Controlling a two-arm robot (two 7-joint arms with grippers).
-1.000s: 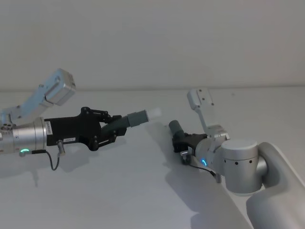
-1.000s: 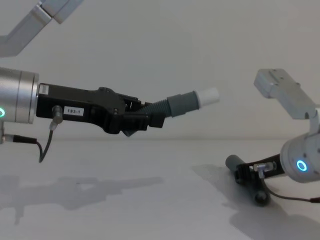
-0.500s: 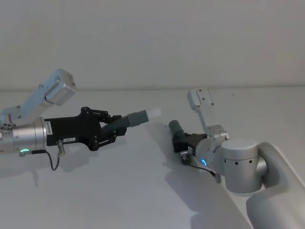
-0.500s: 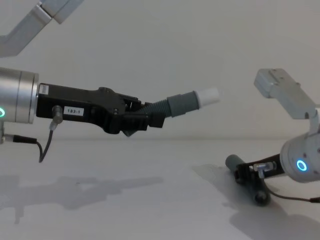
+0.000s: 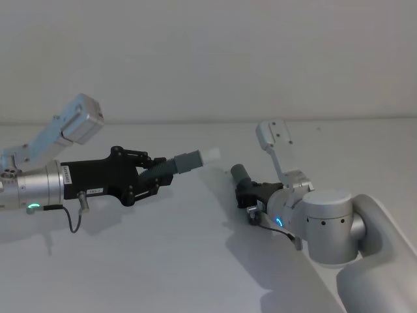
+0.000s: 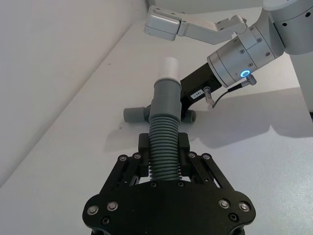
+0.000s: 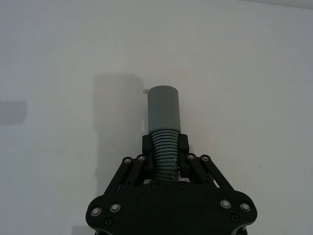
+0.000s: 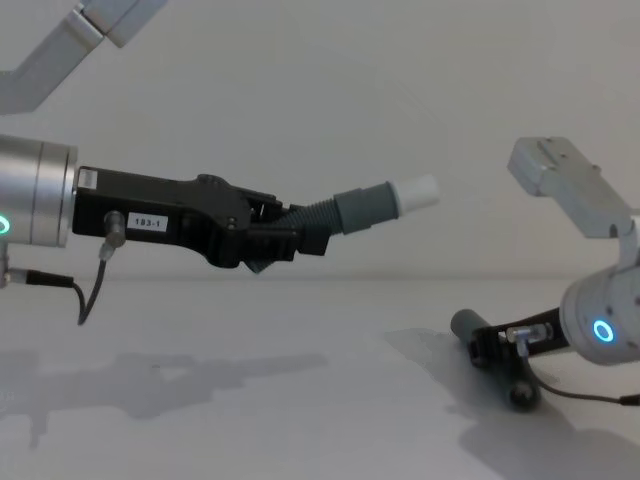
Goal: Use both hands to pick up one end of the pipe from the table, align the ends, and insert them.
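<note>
holding one half in each claw, the task looks about midway: grasping is done, while aligning and inserting are left.

head view: the left claw point(image 5: 154, 177) pinches the white-tipped piece point(image 5: 184, 161) by its ribs, raised off the surface point(image 5: 163, 261). to the right of it, the right claw point(image 5: 249, 190) pinches the grey piece point(image 5: 240, 174). bare surface lies between the ends.

left wrist view: the white tip point(image 6: 169, 67) juts straight out past the claw. the cuff point(image 6: 133, 114) of the grey piece lies beyond, pointing across rather than toward it.

right wrist view: the right claw is pressed onto the ribs, with the cuff reaching forward over open surface.

chest view: the white tip rides high and the grey piece sits low. i cannot tell whether it touches the surface. room is free all round, so i judge the right claw must lift and turn.
</note>
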